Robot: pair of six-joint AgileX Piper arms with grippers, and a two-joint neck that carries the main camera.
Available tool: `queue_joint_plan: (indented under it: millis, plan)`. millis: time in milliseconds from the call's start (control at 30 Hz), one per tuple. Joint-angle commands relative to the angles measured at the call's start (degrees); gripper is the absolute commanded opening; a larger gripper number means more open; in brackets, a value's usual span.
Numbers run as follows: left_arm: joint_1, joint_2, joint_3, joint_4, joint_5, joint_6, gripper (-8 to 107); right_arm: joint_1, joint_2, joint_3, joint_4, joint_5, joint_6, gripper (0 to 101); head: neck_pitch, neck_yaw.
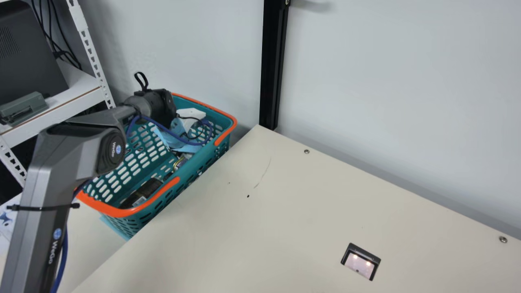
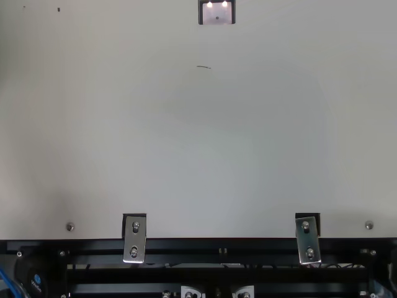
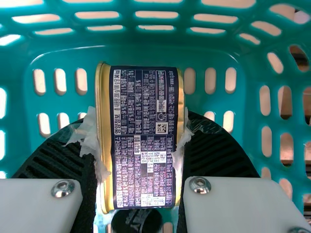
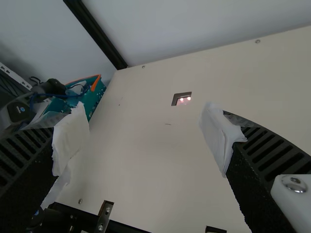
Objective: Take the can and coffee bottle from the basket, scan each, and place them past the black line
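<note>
In the main view my left gripper (image 1: 185,122) is down inside the teal basket (image 1: 203,160), at its far part. The left wrist view has the dark-blue, gold-rimmed can (image 3: 146,136) between the fingers of my left gripper (image 3: 141,145), their taped pads against both sides. Part of the can (image 1: 179,162) is visible in the main view too. A dark bottle (image 1: 148,189) lies at the basket's near end. My right gripper (image 4: 143,138) stands wide open above the table, holding nothing. The scanner (image 1: 360,262) sits in the tabletop.
The basket (image 4: 95,97) stands beside the table's left edge, against the wall. A black post (image 1: 272,65) rises at the far corner, and a white shelf (image 1: 61,101) stands behind my left arm. Metal brackets (image 2: 134,239) line the table's front edge.
</note>
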Motion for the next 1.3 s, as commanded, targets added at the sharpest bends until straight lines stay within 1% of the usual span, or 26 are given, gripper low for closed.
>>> queue_joint_plan:
  millis: [0,267,400,467,567,767,900,933,1167,1267]
  plan:
    - [0.34,-3.84,3.35,-0.44,-1.98,1.00,10,0.00,0.00,0.00,0.00,0.00,0.00,101,-0.68,0.67]
    - [1.92,-23.65,20.76,-2.88,-11.10,3.75,10,0.00,0.00,0.00,0.00,0.00,0.00,101,-0.68,0.67]
    - [2.57,-33.25,26.65,-7.13,-12.23,3.34,10,0.00,0.00,0.00,0.00,0.00,0.00,101,-0.68,0.67]
    - [2.88,-37.36,28.29,-10.15,-10.10,2.92,10,0.00,0.00,0.00,0.00,0.00,0.00,101,-0.68,0.67]
    - [3.35,-42.31,29.19,-15.02,-4.02,1.57,10,0.00,0.00,0.00,0.00,0.00,0.00,101,-0.68,0.67]
    - [4.37,-48.84,27.93,-23.28,9.58,-5.15,10,0.00,0.00,0.00,0.00,0.00,0.00,101,-0.68,0.67]
    - [4.68,-52.17,27.46,-28.11,16.49,-11.29,10,0.00,0.00,0.00,0.00,0.00,0.00,101,-0.68,0.67]
    - [4.39,-53.12,28.13,-29.28,17.24,-12.73,10,0.00,0.00,0.00,0.00,0.00,0.00,101,-0.68,0.67]
    - [-0.49,-60.27,36.51,-36.17,17.24,-21.81,10,0.00,0.00,0.00,0.00,0.00,0.00,101,-0.68,0.67]
    - [-2.46,-63.59,39.04,-38.51,17.24,-25.75,10,0.00,0.00,0.00,0.00,0.00,0.00,101,-0.68,0.67]
